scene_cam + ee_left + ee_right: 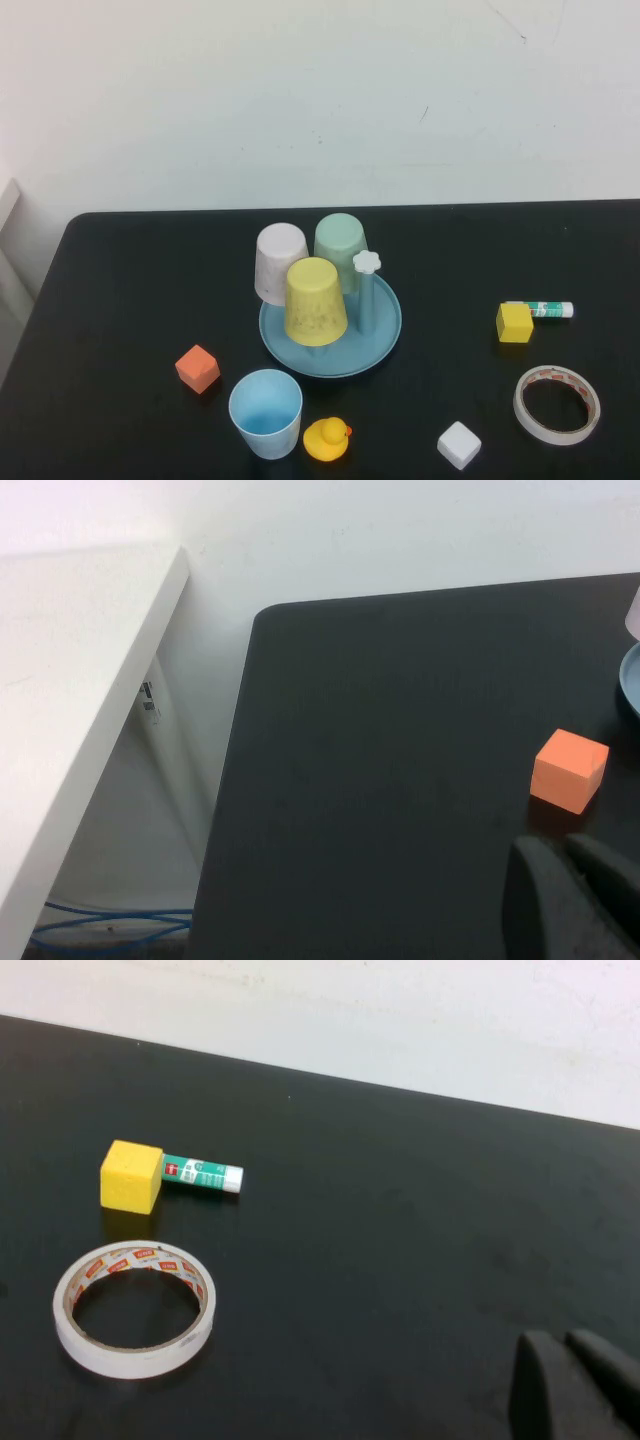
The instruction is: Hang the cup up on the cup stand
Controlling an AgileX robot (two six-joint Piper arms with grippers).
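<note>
On the black tabletop (130, 300), the cup (266, 412) stands upright, mouth up, at the near edge, touching or almost touching a yellow rubber duck (327, 439) on one side, with an orange cube (198, 368) just beside it on the other. The cup stand (375, 335) sits just beyond it; three inverted cups, white (279, 260), mint-green (341, 243) and yellow (314, 300), already cover pegs, and one free peg (368, 290) with a white flower cap remains on the stand's right half.

Neither arm shows in the high view. The left tool (572, 900) hangs over the tabletop's left part with its fingers pressed together, holding nothing; the orange cube lies just ahead of it and the stand's rim beyond that, so the cup should lie ahead and to the tool's right, out of its wrist view. The right tool (575, 1385), likewise closed and empty, hovers over the right part, with a tape roll (132, 1305), a yellow cube (131, 1176) and a glue stick (202, 1173) ahead of it and to its left.

The left arm looks nearer to the cup. The cup's long axis is vertical, so the coming move likely calls for opening the tool wide, gripping the wall from the side, then inverting the cup over the free peg.
</note>
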